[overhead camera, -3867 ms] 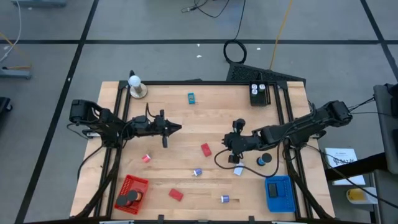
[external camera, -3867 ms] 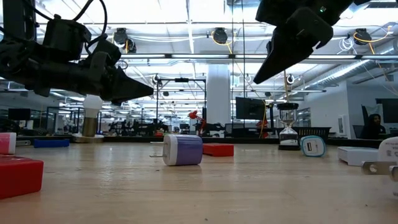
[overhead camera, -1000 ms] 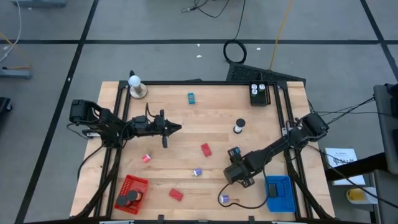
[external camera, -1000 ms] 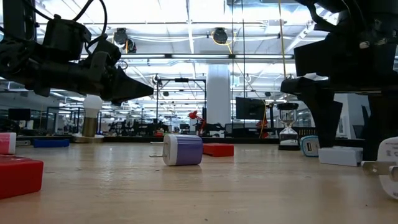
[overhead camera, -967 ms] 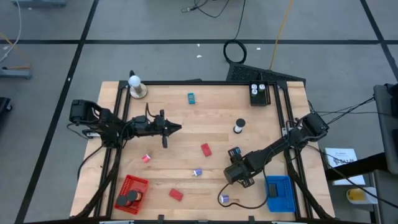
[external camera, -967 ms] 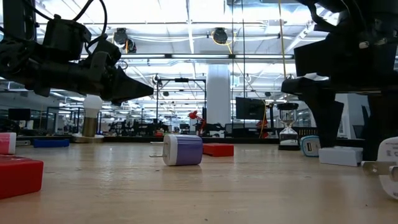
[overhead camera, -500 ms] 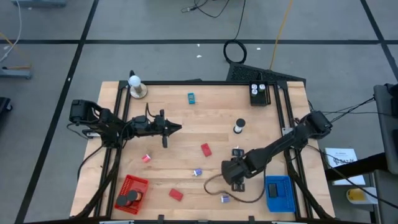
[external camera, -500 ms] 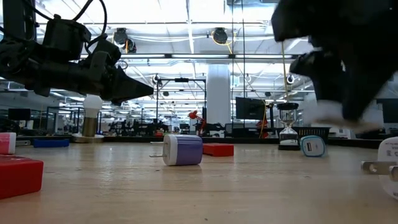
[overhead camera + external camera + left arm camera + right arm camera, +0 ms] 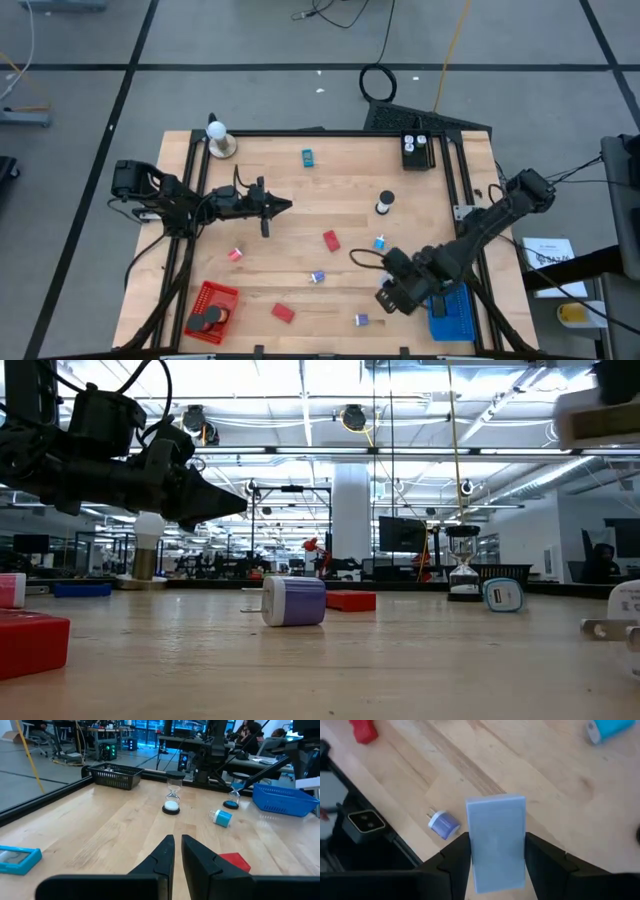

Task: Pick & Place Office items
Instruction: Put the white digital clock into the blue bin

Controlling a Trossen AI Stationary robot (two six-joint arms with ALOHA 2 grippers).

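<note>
I see the right arm reaching in from the table's right edge, elbow bent, with the right gripper [image 9: 392, 298] low over the near right part of the table, just beside the blue mesh basket [image 9: 449, 313]. In the right wrist view its fingers [image 9: 454, 861] clamp a pale blue rectangular block [image 9: 496, 840] between them; the block stands up past the fingertips. Below it on the wood lies a purple-and-white plug adapter [image 9: 442, 823]. I can read no writing on either piece.

The left arm waits stretched level over the left half of the table, left gripper [image 9: 283, 207] pointing toward the centre, jaws nearly together and holding nothing. A red block [image 9: 234, 861] lies just ahead of it.
</note>
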